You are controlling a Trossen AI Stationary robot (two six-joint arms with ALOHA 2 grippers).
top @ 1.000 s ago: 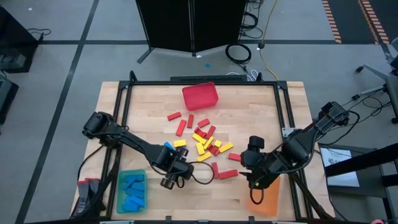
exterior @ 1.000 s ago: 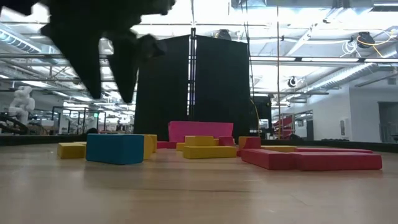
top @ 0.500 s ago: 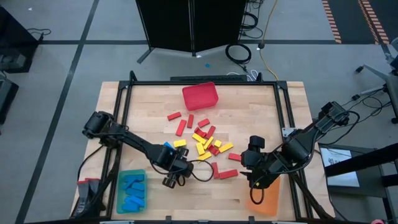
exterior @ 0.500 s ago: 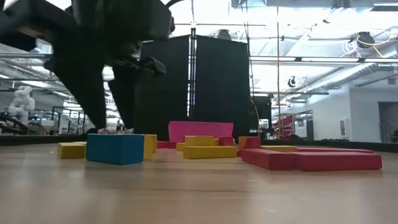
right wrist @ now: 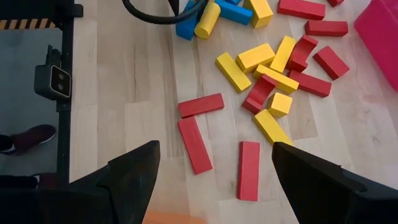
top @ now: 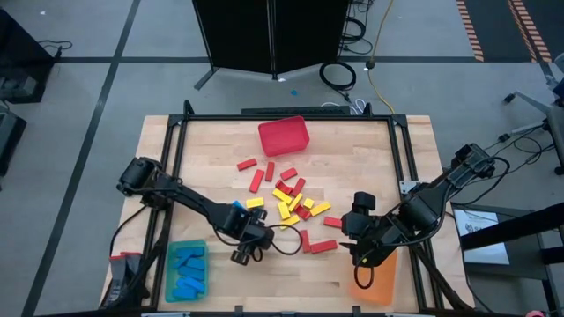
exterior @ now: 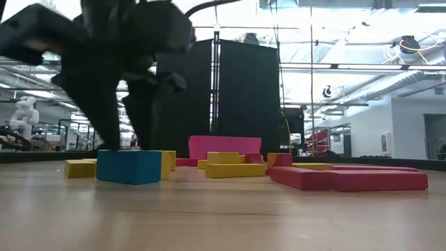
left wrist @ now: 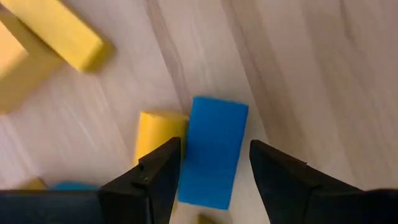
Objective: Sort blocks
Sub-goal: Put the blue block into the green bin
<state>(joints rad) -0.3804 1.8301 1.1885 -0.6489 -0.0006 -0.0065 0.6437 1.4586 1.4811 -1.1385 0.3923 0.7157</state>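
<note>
A blue block (left wrist: pixel 211 152) lies flat on the wooden table (top: pixel 211 150), beside a yellow block (left wrist: pixel 158 127) at the near left rim of a scatter of red and yellow blocks (top: pixel 295 198). My left gripper (left wrist: pixel 214 171) points down over it, open. Its two fingers stand on either side of the block's long sides, and I see no touch. In the low view the gripper (exterior: pixel 125 143) reaches down to the block (exterior: pixel 129 167). My right gripper (right wrist: pixel 214 180) hangs open above the table's near right part (top: pixel 357 251), holding nothing.
A red bin (top: pixel 284 135) stands at the far middle. A teal bin (top: pixel 187 270) holding several blue blocks sits at the near left. An orange bin (top: pixel 374 282) is at the near right, under the right arm. Red blocks (right wrist: pixel 199 124) lie loose below my right gripper.
My left gripper has come down toward the blue block, and its fingers now stand at the block's sides. The gap between them has not changed. The blocks have not moved.
</note>
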